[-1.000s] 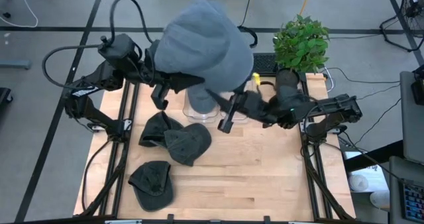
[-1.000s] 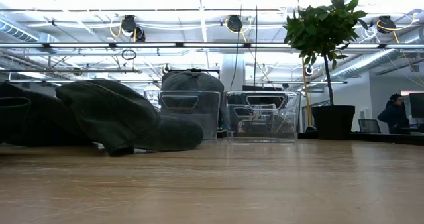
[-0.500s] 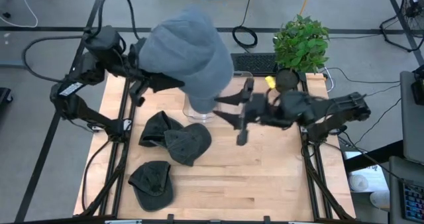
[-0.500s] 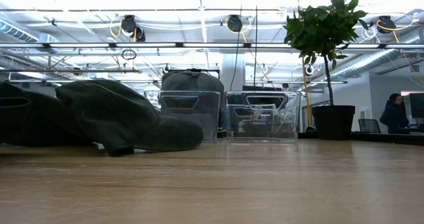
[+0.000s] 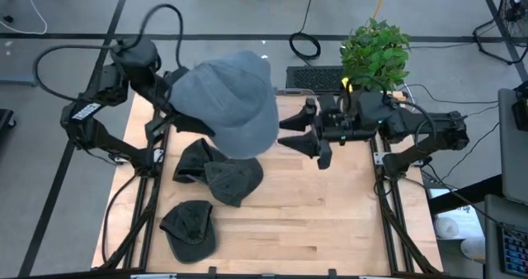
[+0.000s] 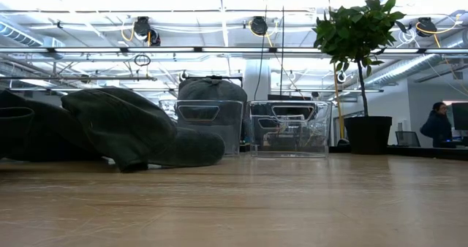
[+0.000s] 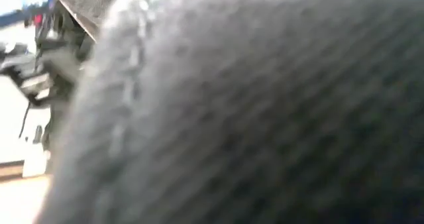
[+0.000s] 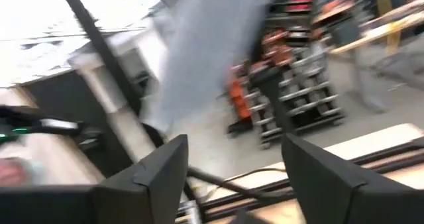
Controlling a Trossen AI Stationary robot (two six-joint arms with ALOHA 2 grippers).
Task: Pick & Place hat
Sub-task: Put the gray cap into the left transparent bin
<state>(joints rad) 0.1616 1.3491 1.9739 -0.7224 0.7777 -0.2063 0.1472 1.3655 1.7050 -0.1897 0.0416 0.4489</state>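
Observation:
A big grey cloth hat (image 5: 227, 101) is raised high over the table's far left part on my left arm, and its cloth fills the left wrist view (image 7: 252, 118). It hides part of my left gripper. My right gripper (image 5: 290, 134) is open, level, pointing at the hat from the right with a gap between them; its two dark fingers stand wide apart (image 8: 235, 177). Three dark grey hats lie on the table: two overlapping (image 5: 219, 170) and one nearer (image 5: 190, 228). Neither gripper shows in the low view. My left gripper carries the grey hat, which is lifted clear of the table. The hat itself covers part of the fingers in the high view and fills the wrist view. Which part they have and what kind of hold it is cannot be told.
Two clear bins stand at the far edge (image 6: 212, 126) (image 6: 289, 128); the left one has a grey hat in it (image 6: 212, 90). A potted plant (image 5: 375, 52) stands at the far right corner. A person (image 6: 439, 126) is in the room behind. Bare wood (image 5: 313, 221) lies near and right.
My left arm has swung the raised grey hat toward the table's left and near side. My right gripper has drawn back from the hat toward the table's right, turning level.

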